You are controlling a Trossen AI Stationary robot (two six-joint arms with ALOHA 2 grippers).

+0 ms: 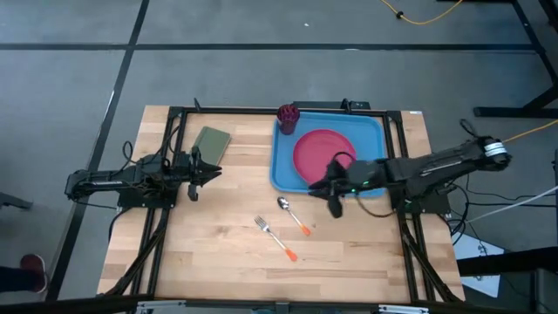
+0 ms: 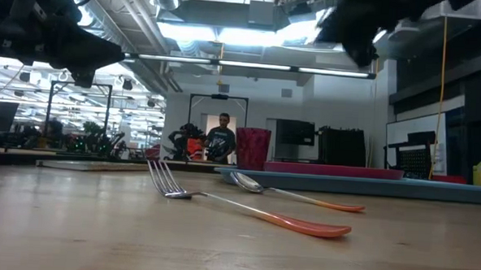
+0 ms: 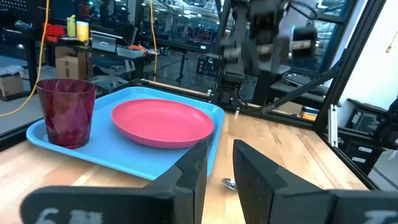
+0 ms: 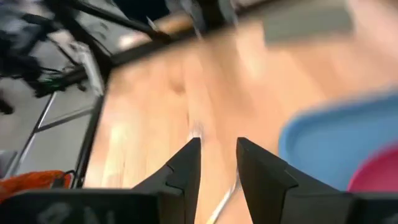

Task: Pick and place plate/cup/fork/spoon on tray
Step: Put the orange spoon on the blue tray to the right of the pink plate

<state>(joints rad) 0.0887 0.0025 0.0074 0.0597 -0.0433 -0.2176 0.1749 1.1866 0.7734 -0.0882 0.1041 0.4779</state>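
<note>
The pink-red plate (image 1: 324, 155) lies flat in the light-blue tray (image 1: 283, 170) at the table's far middle. The red-magenta cup (image 1: 289, 115) stands upright in the tray's far left corner. The spoon (image 1: 294, 215) and the fork (image 1: 275, 237) lie flat on the wood just near of the tray. My right gripper (image 1: 335, 208) hangs above the tray's near edge, right of the spoon, slightly open and empty (image 4: 217, 155). My left gripper (image 1: 196, 170) waits at the table's left with a narrow gap between its fingers (image 3: 219, 155), empty.
An olive-green pad (image 1: 211, 143) lies on the wood at the far left, beside my left gripper. A black frame (image 1: 174, 113) runs around the table's edges. Bare wood lies near of the fork. A person (image 2: 222, 138) stands far off in the room behind.
</note>
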